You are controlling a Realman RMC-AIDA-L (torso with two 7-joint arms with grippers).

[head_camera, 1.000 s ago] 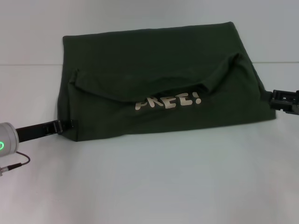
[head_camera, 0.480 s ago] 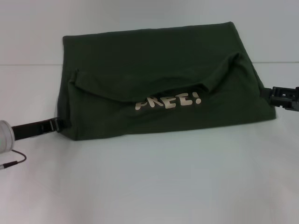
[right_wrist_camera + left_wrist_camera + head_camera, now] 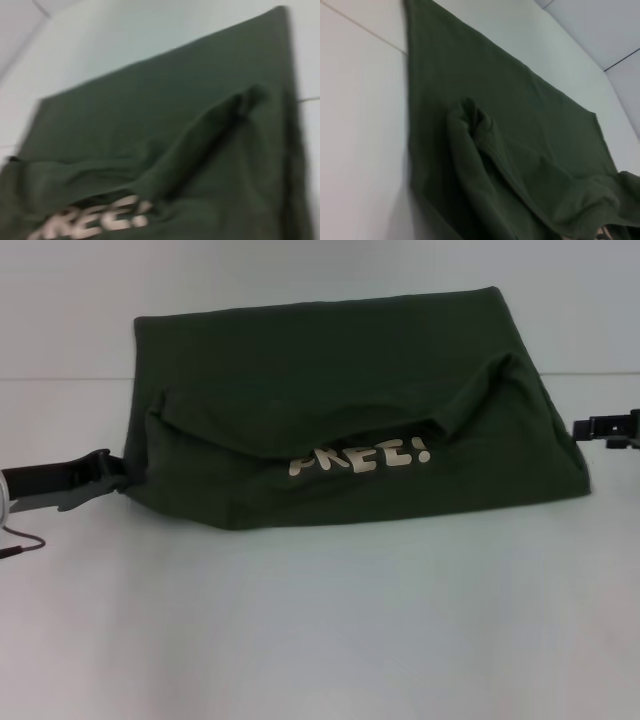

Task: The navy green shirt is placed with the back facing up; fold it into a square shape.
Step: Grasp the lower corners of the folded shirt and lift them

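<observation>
The navy green shirt (image 3: pixel 340 390) lies spread across the table. Its near part is doubled over, so the cream "FREE!" lettering (image 3: pixel 360 457) faces up below a curved fold. My left gripper (image 3: pixel 112 470) is at the shirt's near left corner and seems shut on the cloth there, which is drawn up toward it. My right gripper (image 3: pixel 582 428) sits at the shirt's right edge, nearer than the fold's right end. The left wrist view shows the shirt (image 3: pixel 510 150) and its fold from the side. In the right wrist view, the shirt (image 3: pixel 165 115) shows with the lettering below the fold.
The white table (image 3: pixel 320 630) runs bare from the shirt to the near edge. A seam line (image 3: pixel 60 377) crosses the tabletop behind the shirt's far part. A thin cable (image 3: pixel 20 543) hangs by my left arm.
My left gripper has risen, drawing the near left corner with it. The right gripper has moved farther back. The lettering has stayed put.
</observation>
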